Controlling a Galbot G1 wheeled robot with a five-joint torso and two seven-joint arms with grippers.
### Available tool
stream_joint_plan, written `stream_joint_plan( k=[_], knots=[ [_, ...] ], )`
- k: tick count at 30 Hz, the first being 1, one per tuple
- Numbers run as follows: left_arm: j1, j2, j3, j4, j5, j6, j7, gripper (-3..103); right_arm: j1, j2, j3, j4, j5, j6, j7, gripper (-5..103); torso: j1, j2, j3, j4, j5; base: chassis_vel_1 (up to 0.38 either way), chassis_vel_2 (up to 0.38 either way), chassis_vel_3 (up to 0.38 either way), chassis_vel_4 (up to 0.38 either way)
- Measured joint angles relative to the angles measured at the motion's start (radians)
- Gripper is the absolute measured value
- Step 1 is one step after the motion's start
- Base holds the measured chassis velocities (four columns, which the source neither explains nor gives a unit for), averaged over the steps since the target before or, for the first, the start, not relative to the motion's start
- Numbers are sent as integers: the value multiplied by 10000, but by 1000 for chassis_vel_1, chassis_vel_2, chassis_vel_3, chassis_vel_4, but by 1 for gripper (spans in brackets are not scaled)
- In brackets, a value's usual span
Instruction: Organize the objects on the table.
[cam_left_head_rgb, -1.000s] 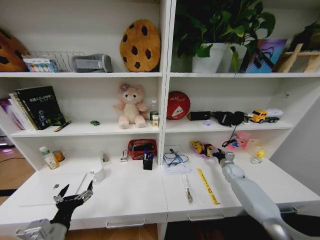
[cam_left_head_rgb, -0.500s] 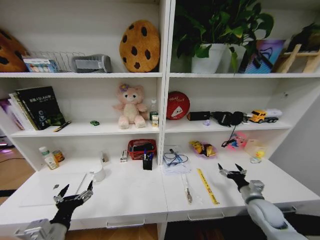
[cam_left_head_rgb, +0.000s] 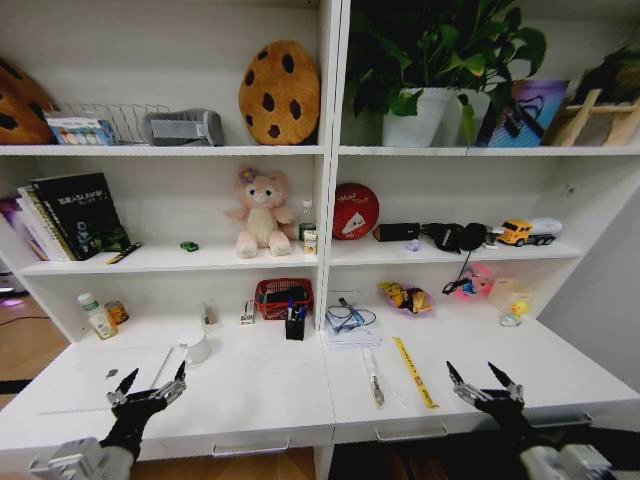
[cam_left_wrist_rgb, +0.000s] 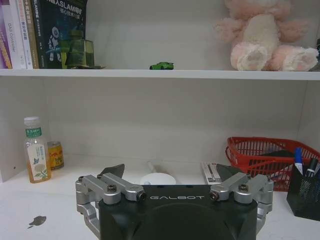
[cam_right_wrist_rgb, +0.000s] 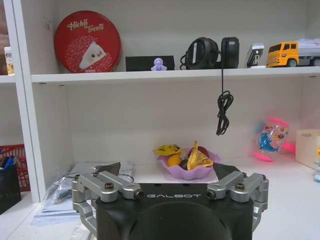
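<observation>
The left gripper (cam_left_head_rgb: 150, 385) is held well above the front left part of the table (cam_left_head_rgb: 250, 385), jaws spread open and empty. The right gripper (cam_left_head_rgb: 484, 381) is held above the table's front right edge, jaws likewise spread wide with nothing between them.

A tiny green toy car (cam_left_head_rgb: 189, 245) is seen on the middle shelf, left of the pink plush bear (cam_left_head_rgb: 261, 212); in the left wrist view the car (cam_left_wrist_rgb: 161, 65) stands on the shelf board between the books (cam_left_wrist_rgb: 45, 31) and the bear. Pens (cam_left_head_rgb: 296, 314) are stood upright in a black mesh holder (cam_left_head_rgb: 296, 327) beside a red basket (cam_left_head_rgb: 284, 296) at the back of the table. A yellow ruler (cam_left_head_rgb: 414, 371) and a slim metal tool (cam_left_head_rgb: 373, 378) lie flat on the table's right half. A purple bowl of wrapped snacks (cam_right_wrist_rgb: 187, 161) rests further back.
</observation>
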Motion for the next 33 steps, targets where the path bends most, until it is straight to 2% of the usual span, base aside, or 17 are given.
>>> stream_joint_plan(
  k=[7, 11, 33],
  knots=[
    [0, 0, 0, 0, 0, 1, 0, 100, 702, -152, -1594, 671, -472, -573, 996, 100, 2, -3, 1, 2, 0, 0, 0, 0, 0],
    [0, 0, 0, 0, 0, 0, 0, 100, 905, -245, -2100, 745, -636, -783, 1119, 100, 3, -2, 1, 1, 2, 0, 0, 0, 0],
    [0, 0, 0, 0, -1, 0, 1, 100, 805, -265, -2267, 848, -679, -890, 1140, 100, 3, -3, 1, -1, 0, 0, 0, 0, 0]
  ],
)
